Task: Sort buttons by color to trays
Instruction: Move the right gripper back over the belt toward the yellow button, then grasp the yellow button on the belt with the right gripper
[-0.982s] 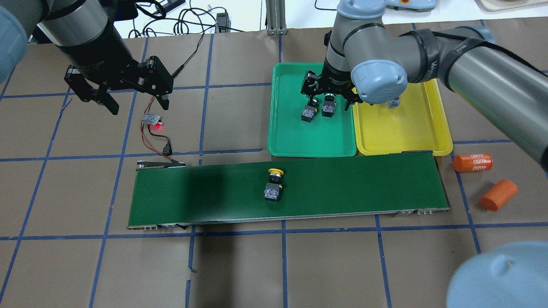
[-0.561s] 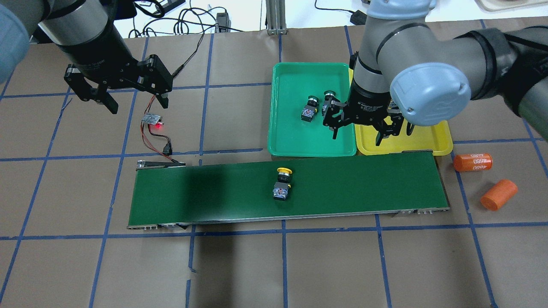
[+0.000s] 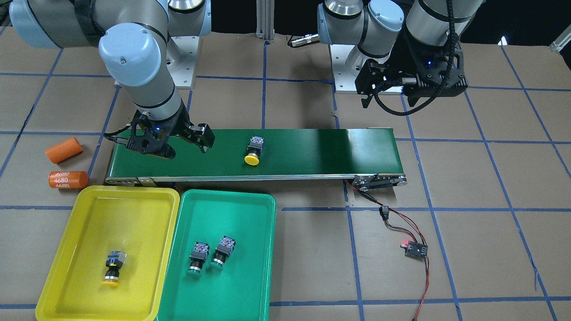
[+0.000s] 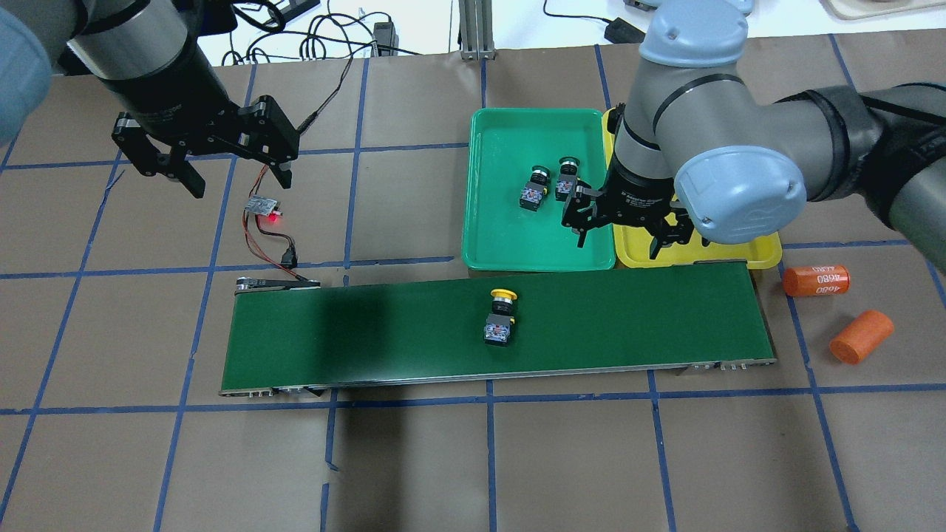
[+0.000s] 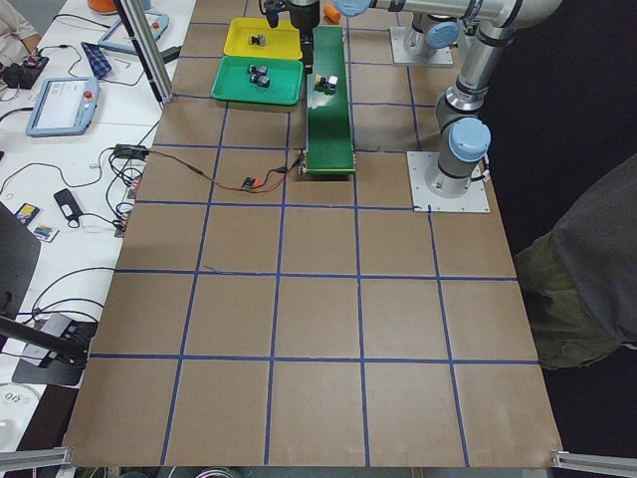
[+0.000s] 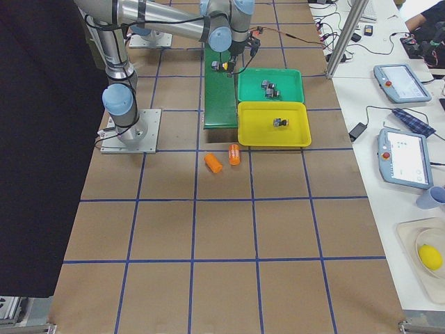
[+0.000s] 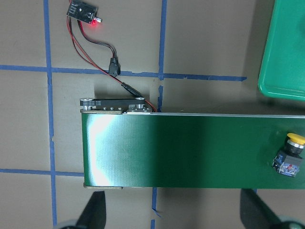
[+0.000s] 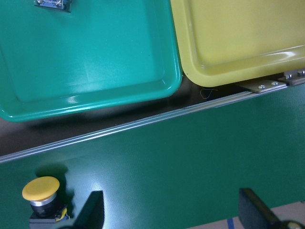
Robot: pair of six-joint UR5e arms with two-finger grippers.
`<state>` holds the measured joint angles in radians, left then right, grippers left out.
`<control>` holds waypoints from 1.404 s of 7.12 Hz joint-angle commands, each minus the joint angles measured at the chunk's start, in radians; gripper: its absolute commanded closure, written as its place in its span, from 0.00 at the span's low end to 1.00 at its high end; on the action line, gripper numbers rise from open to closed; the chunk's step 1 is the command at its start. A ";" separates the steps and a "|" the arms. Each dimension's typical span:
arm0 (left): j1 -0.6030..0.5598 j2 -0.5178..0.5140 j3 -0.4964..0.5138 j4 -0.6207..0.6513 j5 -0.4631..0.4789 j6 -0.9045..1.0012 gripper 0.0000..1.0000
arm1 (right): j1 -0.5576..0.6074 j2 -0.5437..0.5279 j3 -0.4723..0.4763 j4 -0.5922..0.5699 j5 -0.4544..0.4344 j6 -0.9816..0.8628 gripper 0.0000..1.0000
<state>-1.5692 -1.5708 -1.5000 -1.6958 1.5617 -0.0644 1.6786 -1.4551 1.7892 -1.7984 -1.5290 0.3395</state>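
Overhead exterior shows a tabletop (image 4: 414, 458) papered in brown and ruled into squares by blue tape. A long dark-green conveyor belt (image 4: 355, 332) lies across it. One yellow button (image 4: 501, 318) lies on its side near the belt's middle.

Beyond the belt, the green tray (image 4: 502, 244) and the yellow tray (image 4: 739, 255) sit side by side, touching. Two green buttons (image 4: 533, 188) lie close together in the green tray. A second yellow-capped button (image 3: 113, 266) rests in the yellow tray.

The right gripper (image 4: 619, 240) hangs above where the trays meet the belt, fingers spread and holding nothing. The left gripper (image 4: 242, 186) hovers over bare paper well apart from the trays, also spread and holding nothing, high up and away from a small sensor board (image 4: 264, 207) with a red light.

Two orange cylinders (image 4: 816, 281) lie past the belt's end. A white bench (image 5: 60, 149) with cables runs alongside the table.
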 commanded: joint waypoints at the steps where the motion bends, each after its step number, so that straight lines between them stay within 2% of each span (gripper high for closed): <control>1: 0.000 0.000 -0.002 -0.001 -0.003 0.000 0.00 | -0.028 -0.004 0.001 0.001 0.006 -0.002 0.00; 5: 0.000 0.002 -0.002 0.001 -0.005 0.000 0.00 | 0.009 0.025 0.042 -0.015 0.065 0.006 0.00; 6: -0.002 0.002 -0.002 0.001 -0.005 -0.002 0.00 | 0.038 0.050 0.042 -0.018 0.067 0.009 0.00; 8: -0.002 0.000 -0.006 0.004 0.004 0.000 0.00 | 0.088 0.103 0.042 -0.102 0.070 0.038 0.00; 10: -0.002 0.005 -0.003 0.004 0.006 0.000 0.00 | 0.095 0.136 0.042 -0.104 0.069 0.047 0.00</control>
<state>-1.5708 -1.5695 -1.5032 -1.6922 1.5666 -0.0646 1.7662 -1.3386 1.8315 -1.8953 -1.4596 0.3800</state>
